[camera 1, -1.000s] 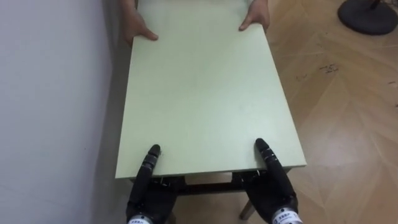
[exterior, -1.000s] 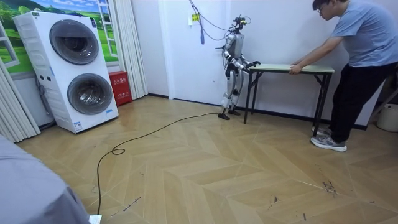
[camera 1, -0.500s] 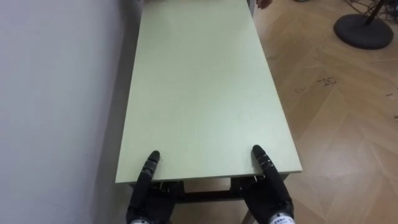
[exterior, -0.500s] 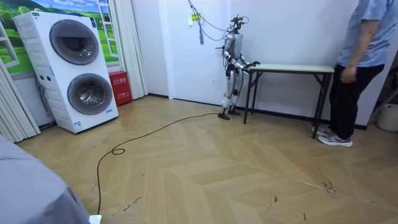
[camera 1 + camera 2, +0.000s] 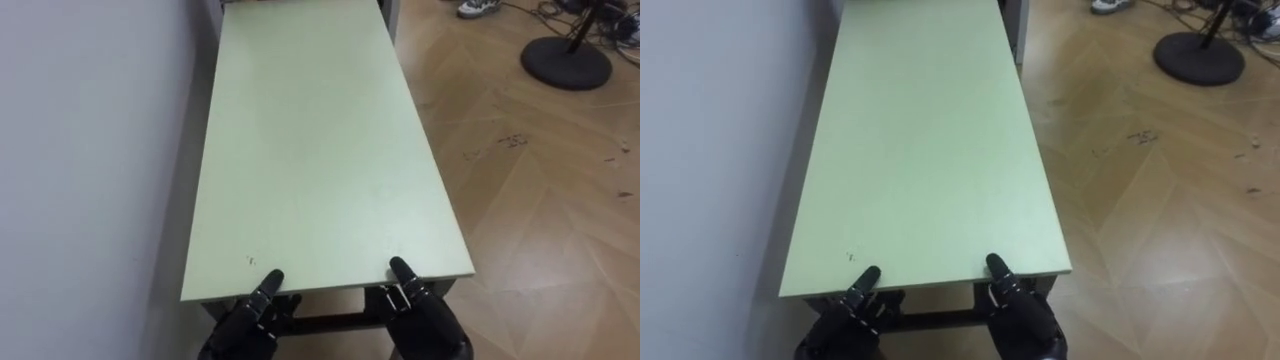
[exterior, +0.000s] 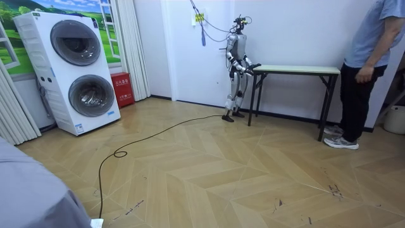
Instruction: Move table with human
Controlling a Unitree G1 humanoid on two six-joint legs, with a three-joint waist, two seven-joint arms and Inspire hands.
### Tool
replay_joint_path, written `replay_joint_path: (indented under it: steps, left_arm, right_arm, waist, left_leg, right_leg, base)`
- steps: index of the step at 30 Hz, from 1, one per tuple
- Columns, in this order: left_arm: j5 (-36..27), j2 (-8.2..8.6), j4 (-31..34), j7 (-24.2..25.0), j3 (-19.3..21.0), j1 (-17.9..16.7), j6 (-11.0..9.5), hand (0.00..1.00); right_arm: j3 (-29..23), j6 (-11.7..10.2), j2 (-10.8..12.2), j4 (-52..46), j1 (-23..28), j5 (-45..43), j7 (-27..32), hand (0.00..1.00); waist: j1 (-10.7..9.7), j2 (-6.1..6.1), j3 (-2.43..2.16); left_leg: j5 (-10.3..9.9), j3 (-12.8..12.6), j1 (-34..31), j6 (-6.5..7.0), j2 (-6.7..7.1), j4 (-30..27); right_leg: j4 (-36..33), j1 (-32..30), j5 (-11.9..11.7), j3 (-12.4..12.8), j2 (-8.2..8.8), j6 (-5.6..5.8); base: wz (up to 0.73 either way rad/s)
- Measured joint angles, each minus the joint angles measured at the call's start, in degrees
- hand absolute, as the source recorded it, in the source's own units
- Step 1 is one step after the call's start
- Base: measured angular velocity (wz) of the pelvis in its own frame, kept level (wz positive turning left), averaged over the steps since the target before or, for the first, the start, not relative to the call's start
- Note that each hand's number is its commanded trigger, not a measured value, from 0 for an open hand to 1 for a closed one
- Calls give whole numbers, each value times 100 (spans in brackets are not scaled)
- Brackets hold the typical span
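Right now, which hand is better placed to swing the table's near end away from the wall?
Probably the right. Both hands sit at the near edge of the table, but the right hand is by the open floor, while the left hand is hemmed beside the wall.

A home-like laundry room, sparsely furnished.
Two front-loading washers [image 6: 76, 73] are stacked at the room view's upper left, flanked by long curtains [image 6: 130, 47] and topped by a landscape picture [image 6: 69, 5]; a herringbone wood floor [image 6: 221, 171] is laid throughout, a red box [image 6: 121, 88] is set by the white wall [image 6: 297, 31], and a plain table [image 6: 297, 69] is placed against it.
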State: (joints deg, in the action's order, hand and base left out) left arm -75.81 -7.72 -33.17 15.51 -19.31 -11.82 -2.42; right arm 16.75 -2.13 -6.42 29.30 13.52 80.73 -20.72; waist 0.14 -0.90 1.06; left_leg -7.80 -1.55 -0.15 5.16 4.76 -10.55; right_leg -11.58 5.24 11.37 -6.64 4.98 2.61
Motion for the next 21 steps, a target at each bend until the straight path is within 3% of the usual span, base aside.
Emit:
replay_joint_path:
  steps: [11, 16, 21]
  left_arm:
    - [192, 10, -351, 288, 134, 58, 213, 0]
    - [416, 16, -860, 632, 252, 137, 258, 0]
    - [762, -2, -1588, 590, 281, 151, 338, 0]
  right_arm:
    - [-106, 268, -52, 488, -46, -117, -78, 0]
    - [-227, 350, -61, 855, -51, -207, -154, 0]
    - [-229, 381, -95, 951, -44, -281, -191, 0]
  waist:
    - [22, -12, -2]
    - [48, -19, -17]
    - [17, -22, -25]
  left_leg:
    - [-11, 11, 58, -11, -3, 9]
    - [-11, 9, 68, -12, -8, 12]
    - [-11, -5, 73, -12, -11, -14]
  right_leg:
    - [1, 70, -3, 3, -10, -5]
    - [1, 35, -5, 3, -16, -8]
    - [6, 39, -7, 6, -16, -12]
  base:
    - [0]
    - [0]
    - [0]
